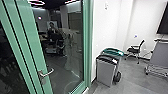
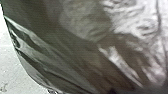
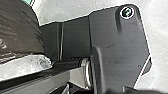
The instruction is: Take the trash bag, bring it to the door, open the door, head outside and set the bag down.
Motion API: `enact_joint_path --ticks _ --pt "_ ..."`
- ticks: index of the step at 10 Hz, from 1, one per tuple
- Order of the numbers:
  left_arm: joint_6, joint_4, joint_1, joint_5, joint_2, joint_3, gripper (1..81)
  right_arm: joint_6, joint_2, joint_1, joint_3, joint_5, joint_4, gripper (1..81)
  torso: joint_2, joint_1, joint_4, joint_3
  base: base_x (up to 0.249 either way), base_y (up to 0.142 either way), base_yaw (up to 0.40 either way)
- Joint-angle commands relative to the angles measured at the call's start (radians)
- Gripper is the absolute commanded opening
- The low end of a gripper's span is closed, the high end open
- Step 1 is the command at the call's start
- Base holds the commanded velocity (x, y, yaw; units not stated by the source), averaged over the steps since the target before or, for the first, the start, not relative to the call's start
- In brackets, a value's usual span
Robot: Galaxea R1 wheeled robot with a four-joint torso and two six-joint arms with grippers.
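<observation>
As you are facing the green-framed glass door (image 1: pixel 41 50), one trash bag (image 2: pixel 67 57) is hanging close to your left wrist camera, its dark, see-through plastic creasing over pale, crumpled contents; its dark side is also showing in the right wrist view. You are seeing one lever handle (image 1: pixel 46 73) on the door, two waste bins, one office chair (image 1: pixel 135 50) and one person (image 1: pixel 52 28) in the glass, though you cannot tell whether behind it or reflected.

The grey bin with the black lid (image 1: pixel 106 71) is standing in front of the grey bin with the teal lid (image 1: pixel 113 52), both beside the white wall (image 1: pixel 106 27), just right of the green door frame (image 1: pixel 88 45). Farther right, the chair is standing near the wall, and a grey wheeled unit (image 1: pixel 160 55) is standing on the grey floor (image 1: pixel 132 77) below a dark screen (image 1: pixel 163 23). Directly ahead, the door is standing in your way.

Your left wrist is facing the bag at close range; your right wrist is looking down past it onto the robot's own dark plate (image 3: pixel 117 45). Whether the left gripper or the right gripper is spread, pressed together or pinching the bag, you cannot tell.
</observation>
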Motion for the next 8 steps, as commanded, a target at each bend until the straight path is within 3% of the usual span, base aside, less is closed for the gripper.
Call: enact_joint_path --ticks 1,8 --pt "0.005 0.005 -0.064 0.060 -0.001 -0.003 1.0 -0.004 0.009 0.042 0.005 -0.055 -0.010 81.1 0.000 0.000 0.000 0.000 0.184 0.067 0.000" --pt "0.005 0.005 -0.064 0.060 0.000 -0.001 1.0 -0.006 0.009 0.041 0.005 -0.054 -0.011 81.1 0.000 0.000 0.000 0.000 0.171 0.072 0.000"
